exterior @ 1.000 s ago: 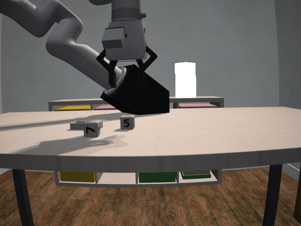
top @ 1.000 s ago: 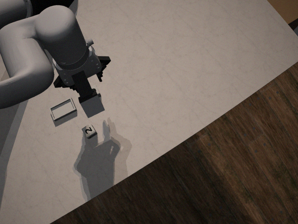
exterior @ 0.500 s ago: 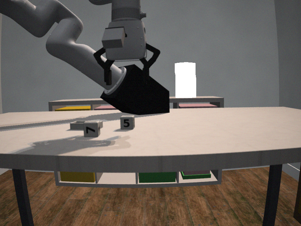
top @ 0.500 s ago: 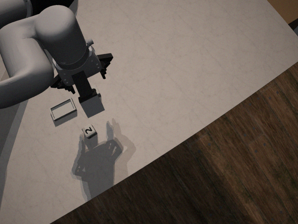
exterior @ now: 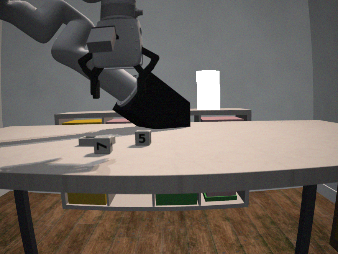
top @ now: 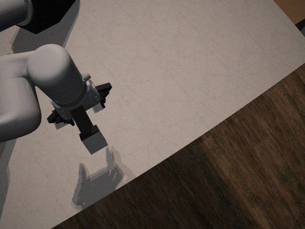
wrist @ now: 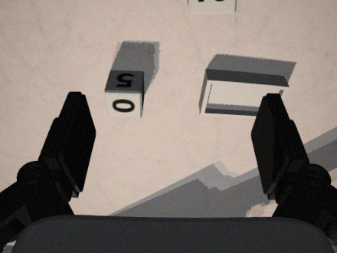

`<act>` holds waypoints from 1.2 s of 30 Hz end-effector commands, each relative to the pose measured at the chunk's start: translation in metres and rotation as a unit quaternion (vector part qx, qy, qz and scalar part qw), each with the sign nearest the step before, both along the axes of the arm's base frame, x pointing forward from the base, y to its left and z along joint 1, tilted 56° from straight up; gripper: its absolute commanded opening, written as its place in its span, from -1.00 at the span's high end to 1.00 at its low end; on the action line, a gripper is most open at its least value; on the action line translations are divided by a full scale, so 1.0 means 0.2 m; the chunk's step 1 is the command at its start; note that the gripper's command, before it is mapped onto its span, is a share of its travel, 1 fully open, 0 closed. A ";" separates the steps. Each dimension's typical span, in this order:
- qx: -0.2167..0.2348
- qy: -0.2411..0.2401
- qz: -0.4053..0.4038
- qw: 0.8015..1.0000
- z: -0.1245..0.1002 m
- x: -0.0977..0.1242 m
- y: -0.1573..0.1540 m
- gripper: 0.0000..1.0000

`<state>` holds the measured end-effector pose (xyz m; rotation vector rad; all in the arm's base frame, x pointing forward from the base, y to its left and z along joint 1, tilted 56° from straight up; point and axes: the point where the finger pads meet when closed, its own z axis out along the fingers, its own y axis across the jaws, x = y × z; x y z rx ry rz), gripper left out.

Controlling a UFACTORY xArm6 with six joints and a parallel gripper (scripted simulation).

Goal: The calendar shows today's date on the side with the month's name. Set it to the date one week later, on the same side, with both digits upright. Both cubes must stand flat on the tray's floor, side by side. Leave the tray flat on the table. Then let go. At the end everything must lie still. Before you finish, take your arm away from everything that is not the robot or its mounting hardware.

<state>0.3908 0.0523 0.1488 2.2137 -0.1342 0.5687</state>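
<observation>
Top: peering steeply down from above the counter (top: 172,73) (exterior: 218,153) (wrist: 172,134). Exterior: facing across it from low beyond the front edge, farther off than wrist. Wrist: looking down past the fingers (top: 104,93) (exterior: 94,87), sharing the tray (exterior: 84,141) (wrist: 245,77) with exterior.

The worktop (top: 172,81) (exterior: 218,147) (wrist: 161,153) looks smooth and matt, faintly veined like stone. The floor (top: 221,160) (exterior: 169,229) is rough-grained brown wood. The arm (top: 51,66) (exterior: 76,38) has a smooth, softly shining grey finish; the claw's fingers (exterior: 95,88) look like matt black plastic.
</observation>
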 end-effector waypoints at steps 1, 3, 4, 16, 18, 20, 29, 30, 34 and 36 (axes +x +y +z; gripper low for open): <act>-0.006 0.023 0.015 1.000 0.15 0.13 -0.08 -1.00; -0.006 0.024 0.015 1.000 0.15 0.13 -0.09 0.01; -0.006 0.024 0.015 1.000 0.15 0.13 -0.09 0.01; -0.006 0.024 0.015 1.000 0.15 0.13 -0.09 0.01; -0.006 0.024 0.015 1.000 0.15 0.13 -0.09 0.01; -0.006 0.024 0.015 1.000 0.15 0.13 -0.09 0.01; -0.006 0.024 0.015 1.000 0.15 0.13 -0.09 0.01; -0.006 0.024 0.015 1.000 0.15 0.13 -0.09 0.01; -0.006 0.024 0.015 1.000 0.15 0.13 -0.09 0.01; -0.006 0.024 0.015 1.000 0.15 0.13 -0.09 0.01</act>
